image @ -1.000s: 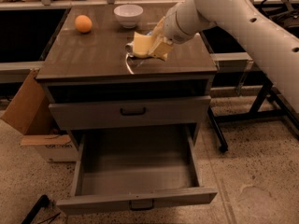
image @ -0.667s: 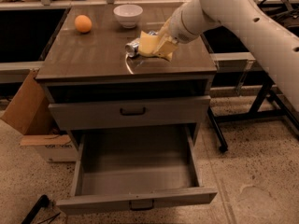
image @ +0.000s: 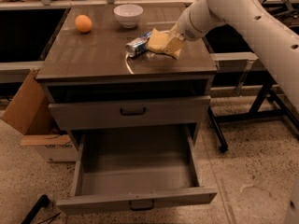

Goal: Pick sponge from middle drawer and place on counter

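Note:
My pale-yellow gripper is empty, just above the right part of the glossy brown-grey counter. The fingers are opening, and the white arm reaches in from the upper right. The middle drawer, the lowest grey one, is pulled fully out and holds nothing I can see.
A crushed can lies on the counter right beside the gripper's fingers. An orange fruit and a white bowl stand at the back. The drawer above is shut. A cardboard box leans at the left; black table legs stand at the right.
My gripper has moved a little to the right and back over the counter, uncovering the can beside it. Nothing else has moved.

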`<state>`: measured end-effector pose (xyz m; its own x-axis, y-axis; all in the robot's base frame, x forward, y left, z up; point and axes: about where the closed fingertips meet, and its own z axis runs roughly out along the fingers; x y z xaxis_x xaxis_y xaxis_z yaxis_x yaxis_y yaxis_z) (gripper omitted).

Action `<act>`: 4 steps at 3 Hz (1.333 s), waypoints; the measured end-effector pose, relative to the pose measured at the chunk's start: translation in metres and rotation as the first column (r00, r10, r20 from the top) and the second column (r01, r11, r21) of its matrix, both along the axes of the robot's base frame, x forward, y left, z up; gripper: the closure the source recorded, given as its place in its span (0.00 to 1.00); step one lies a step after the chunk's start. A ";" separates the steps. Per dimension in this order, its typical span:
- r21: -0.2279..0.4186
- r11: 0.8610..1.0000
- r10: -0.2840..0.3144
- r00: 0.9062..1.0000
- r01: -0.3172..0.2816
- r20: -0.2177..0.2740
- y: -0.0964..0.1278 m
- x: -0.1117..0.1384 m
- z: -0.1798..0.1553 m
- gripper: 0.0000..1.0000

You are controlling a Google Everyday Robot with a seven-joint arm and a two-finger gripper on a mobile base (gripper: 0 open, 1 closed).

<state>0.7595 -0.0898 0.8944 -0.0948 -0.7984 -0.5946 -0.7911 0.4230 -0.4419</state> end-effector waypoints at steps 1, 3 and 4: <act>0.011 0.998 -0.066 0.997 0.066 -0.031 -0.013 0.011 -0.006 0.36; 0.013 0.987 -0.158 0.984 0.160 -0.083 -0.035 0.025 -0.021 0.00; 0.013 0.987 -0.159 0.984 0.161 -0.083 -0.035 0.025 -0.020 0.00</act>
<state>0.7843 -0.1249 0.8740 -0.2689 -0.7576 -0.5948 -0.7455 0.5547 -0.3695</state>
